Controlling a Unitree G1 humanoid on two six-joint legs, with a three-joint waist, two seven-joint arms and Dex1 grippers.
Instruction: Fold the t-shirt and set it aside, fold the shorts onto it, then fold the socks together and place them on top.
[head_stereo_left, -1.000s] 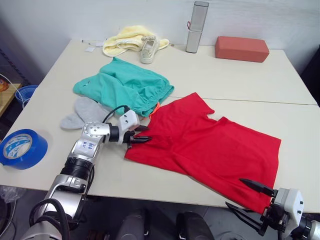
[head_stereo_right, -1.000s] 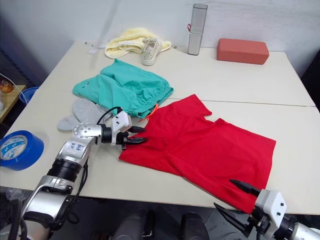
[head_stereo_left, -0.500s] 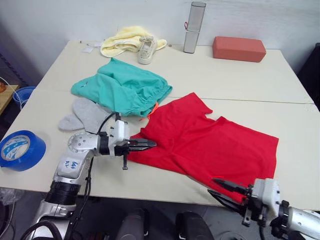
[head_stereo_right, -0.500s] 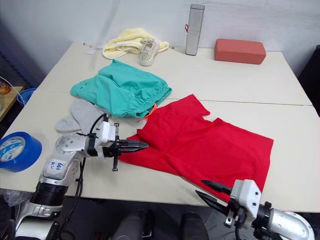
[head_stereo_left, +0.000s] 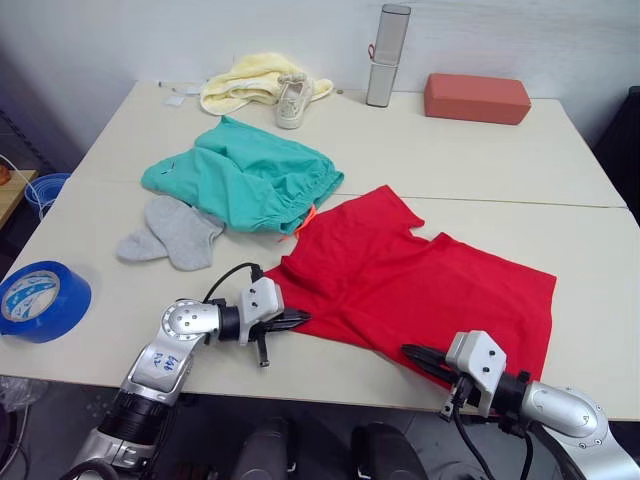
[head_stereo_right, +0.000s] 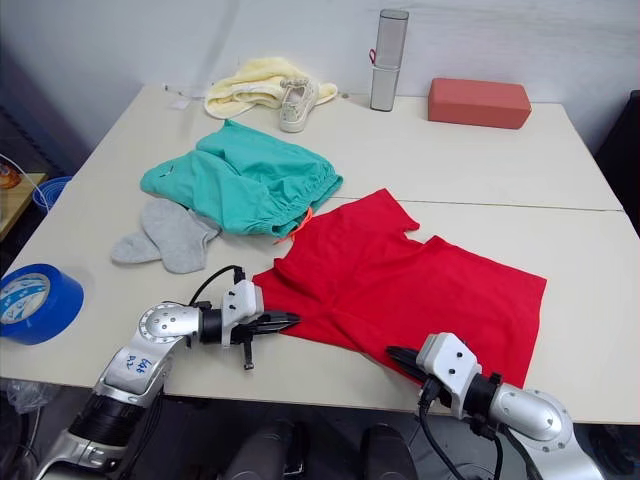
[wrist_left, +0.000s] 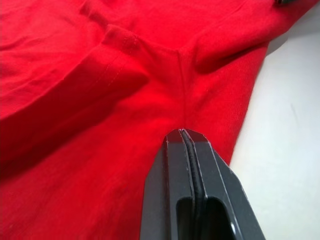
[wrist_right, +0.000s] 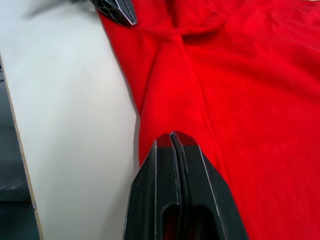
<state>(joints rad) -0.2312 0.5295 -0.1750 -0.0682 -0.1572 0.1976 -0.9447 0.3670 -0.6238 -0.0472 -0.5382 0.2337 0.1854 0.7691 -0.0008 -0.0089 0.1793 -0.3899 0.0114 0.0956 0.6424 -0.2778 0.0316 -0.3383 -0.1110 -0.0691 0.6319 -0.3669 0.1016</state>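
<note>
The red t-shirt (head_stereo_left: 420, 280) lies spread flat on the near right part of the table. My left gripper (head_stereo_left: 298, 319) is shut on its near left edge, and in the left wrist view the fabric puckers into the closed tips (wrist_left: 183, 133). The right gripper (head_stereo_left: 412, 353) is shut on the near hem, with a fold running from its tips (wrist_right: 172, 134). The teal shorts (head_stereo_left: 250, 180) lie crumpled behind the shirt's left corner. Two grey socks (head_stereo_left: 175, 232) lie side by side in front of the shorts' left end.
A blue tape roll (head_stereo_left: 40, 300) sits at the near left edge. At the back stand a pale yellow cloth (head_stereo_left: 245, 85), a white shoe (head_stereo_left: 292, 100), a silver cylinder (head_stereo_left: 385, 55) and a red block (head_stereo_left: 477, 97). The table's front edge (head_stereo_left: 330, 385) runs just under both grippers.
Both grippers went from open to shut. The right one came left onto the shirt's hem. The left arm dropped nearer the front edge, uncovering the socks.
</note>
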